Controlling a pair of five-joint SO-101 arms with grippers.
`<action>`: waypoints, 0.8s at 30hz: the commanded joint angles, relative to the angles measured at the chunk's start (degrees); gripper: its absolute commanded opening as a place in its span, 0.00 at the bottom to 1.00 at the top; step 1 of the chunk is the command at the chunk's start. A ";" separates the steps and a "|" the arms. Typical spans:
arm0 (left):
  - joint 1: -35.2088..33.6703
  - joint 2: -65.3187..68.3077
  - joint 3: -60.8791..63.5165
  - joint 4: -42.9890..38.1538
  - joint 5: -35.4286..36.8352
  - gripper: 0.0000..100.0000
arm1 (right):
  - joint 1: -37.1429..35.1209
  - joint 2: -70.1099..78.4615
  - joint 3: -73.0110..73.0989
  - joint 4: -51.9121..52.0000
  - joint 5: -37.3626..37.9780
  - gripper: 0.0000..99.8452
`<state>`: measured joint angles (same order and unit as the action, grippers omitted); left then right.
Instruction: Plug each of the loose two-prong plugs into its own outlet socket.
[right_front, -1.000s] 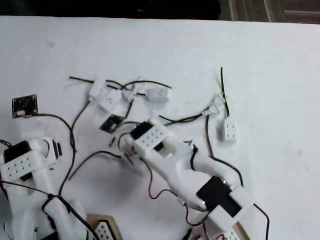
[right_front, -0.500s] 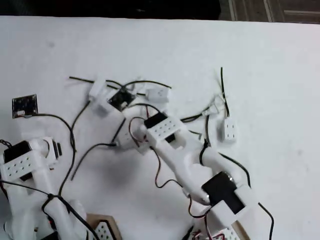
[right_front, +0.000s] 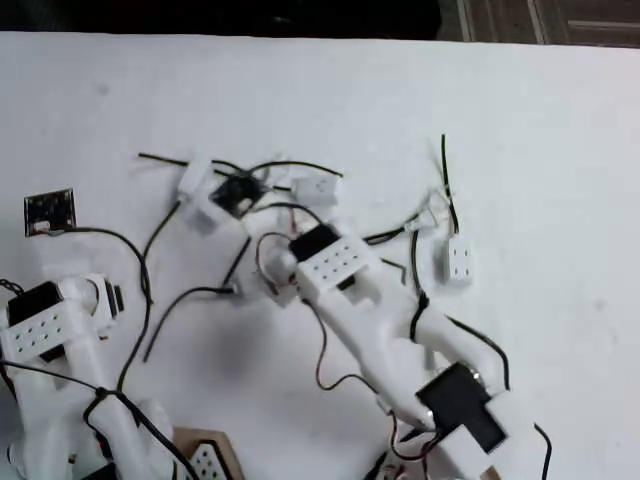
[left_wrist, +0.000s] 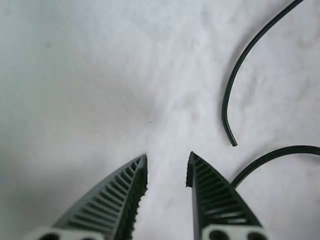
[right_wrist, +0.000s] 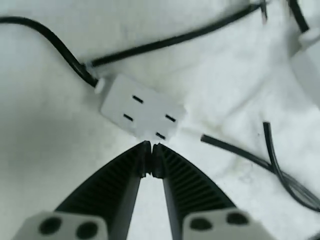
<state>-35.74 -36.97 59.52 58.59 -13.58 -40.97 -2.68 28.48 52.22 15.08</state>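
Several white outlet sockets lie among loose black cords on the white worktop (right_front: 560, 120). The middle socket (right_front: 318, 187) sits toward the far side. The right-hand socket (right_front: 459, 260) lies well apart from it, with a cord running up from its far end. The left-hand socket (right_front: 205, 210) lies partly under the front of the right arm (right_front: 345, 275), which stretches from the near right corner across the middle of the worktop.

In the right wrist view the right pincer (right_wrist: 151, 150) has its tips pressed together with no gap, right at the edge of the left-hand socket (right_wrist: 142, 110), whose face shows four slots. Whether the tips nip that edge cannot be told. A thick black cord (right_wrist: 55, 40) ends at one end of this socket, and thinner cords run past on the other side.

The left arm (right_front: 45, 330) stands at the near left edge, well apart from all the sockets. Its left pincer (left_wrist: 166, 161) is narrowly parted and holds nothing, above bare worktop, with a cut cord end (left_wrist: 223, 107) lying near it.

A small black board (right_front: 50, 210) with a cable lies at the left of the worktop. A small white piece (right_front: 435, 205) sits on the cords near the right-hand socket, too small to tell whether it is a plug.
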 joint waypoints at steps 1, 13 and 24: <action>-0.31 -1.80 -1.58 -0.97 0.44 0.14 | -3.65 0.48 -2.73 -7.34 -0.18 0.02; -0.31 -1.80 -1.58 -0.97 0.44 0.14 | -9.80 17.54 -16.35 -13.14 -0.18 0.02; -0.31 -1.80 -1.58 -0.97 0.44 0.14 | -9.80 22.81 -19.60 -3.56 0.26 0.02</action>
<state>-35.74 -36.97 59.52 58.59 -13.58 -50.29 21.67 10.64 44.40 15.08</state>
